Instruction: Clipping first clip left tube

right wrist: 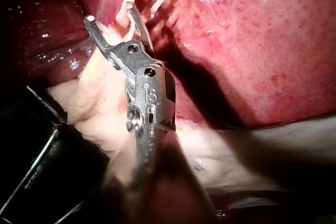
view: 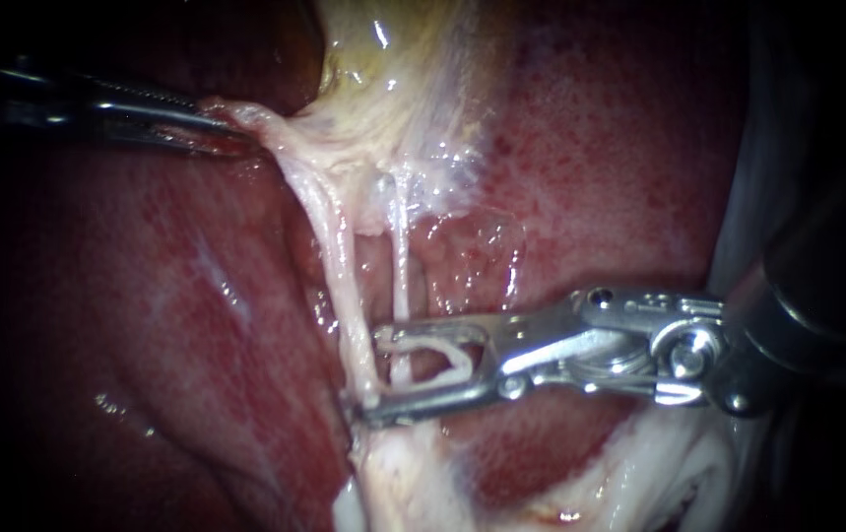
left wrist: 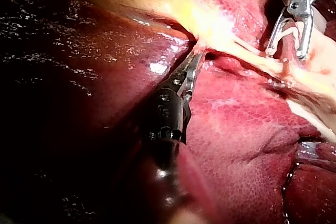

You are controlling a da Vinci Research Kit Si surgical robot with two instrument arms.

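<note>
Two pale tubes run down from the yellowish gallbladder (view: pixel 383 59): a thicker left tube (view: pixel 339 256) and a thin right tube (view: pixel 400 256). My right instrument (view: pixel 371 374) comes in from the right with its jaws open and a white clip (view: pixel 442 347) lying between them. The right tube crosses the gap between the jaws; the left tube lies at their tips. In the right wrist view my right instrument (right wrist: pixel 110 14) stands open astride pale tissue. My left instrument (view: pixel 230 126) is shut on the pale gallbladder tissue and holds it stretched toward the left; its own view shows my left instrument (left wrist: pixel 193 59) gripping there.
Red liver (view: pixel 166 296) lies on the left and more liver (view: pixel 590 177) on the right behind the tubes. Pale fatty tissue (view: pixel 403 483) spreads under the right instrument's jaws. In the left wrist view my right instrument (left wrist: pixel 286 53) sits beyond the stretched tissue.
</note>
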